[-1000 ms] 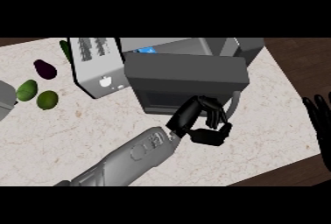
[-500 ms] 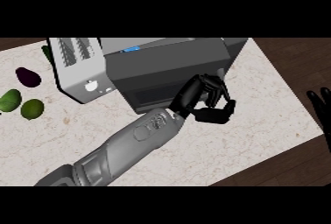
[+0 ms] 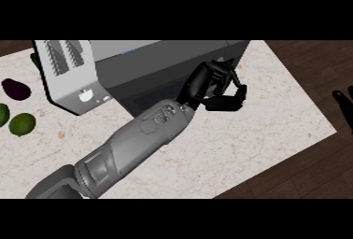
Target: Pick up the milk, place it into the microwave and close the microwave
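**Operator:** Left robot hand (image 3: 219, 88) sits at the microwave (image 3: 165, 65)'s right front corner, fingers curled. I can't make out anything inside them, so I'd call it clenched on nothing.

**Spotter:** Where's the milk?

**Operator:** I can't see it anywhere on the desk (image 3: 262, 135). If it's inside the microwave, the dark body hides it. I can't confirm that.

**Spotter:** So the door is next?

**Operator:** That's my judgement. The dark front face runs from near-left to far-right, and my left robot hand is right against its far-right end, touching or just beside it. The right robot hand (image 3: 343, 109) rests open at the right edge, well apart from the microwave, so the left is plainly the nearer one.

**Spotter:** Anything else around?

**Operator:** A dark fruit (image 3: 15, 88) and a green fruit (image 3: 22, 123) lie far left, clear of the move.
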